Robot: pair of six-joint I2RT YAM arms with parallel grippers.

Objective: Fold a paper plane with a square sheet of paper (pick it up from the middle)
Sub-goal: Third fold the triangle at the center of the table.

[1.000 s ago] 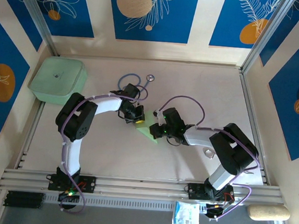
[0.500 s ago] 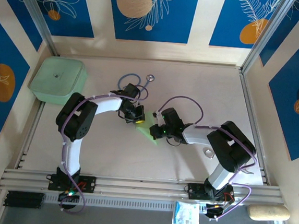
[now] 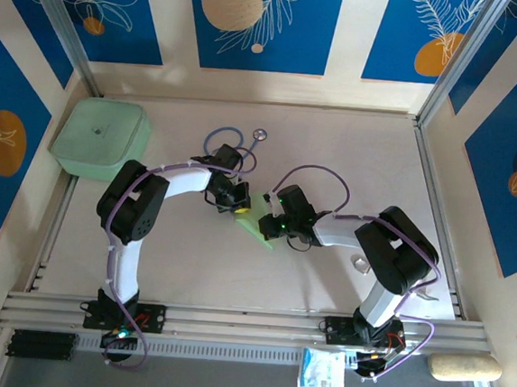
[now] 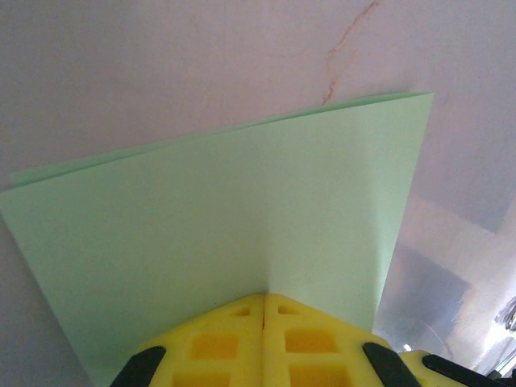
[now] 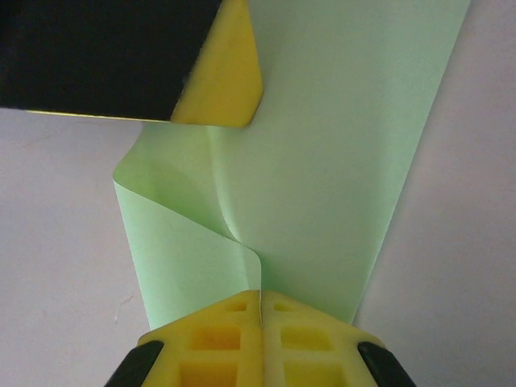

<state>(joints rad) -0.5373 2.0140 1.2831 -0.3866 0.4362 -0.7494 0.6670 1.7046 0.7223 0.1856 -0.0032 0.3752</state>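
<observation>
Right arm (image 3: 396,258) elbow swung left; right gripper (image 3: 270,228) edged slightly left.

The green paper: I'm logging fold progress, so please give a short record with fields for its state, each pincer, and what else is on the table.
paper: square sheet of paper, pale green, folded over, two layers showing at its far edge
left side: left pincer, shut on the sheet's edge
right side: right pincer, shut on the opposite side; the sheet buckles into a curl just ahead of it
nearby: blue stethoscope beyond the arms; mint-green box at far left
</observation>
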